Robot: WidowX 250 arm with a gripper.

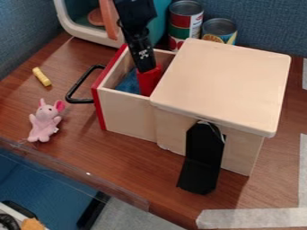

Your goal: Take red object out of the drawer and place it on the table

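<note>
Hanging down from the far side, its lower end slanting slightly right, a black arm (134,12) brings its tool (146,68) to the top of the red object (149,81) inside the open drawer (127,112); whether the tool is spread or pinching cannot be told. White marks show on the arm, and two labeled cans (185,21) stand beyond.

Object (148,82) in drawer (127,112), plush toy (44,122) left, cans (185,20) behind box (225,83)
</note>
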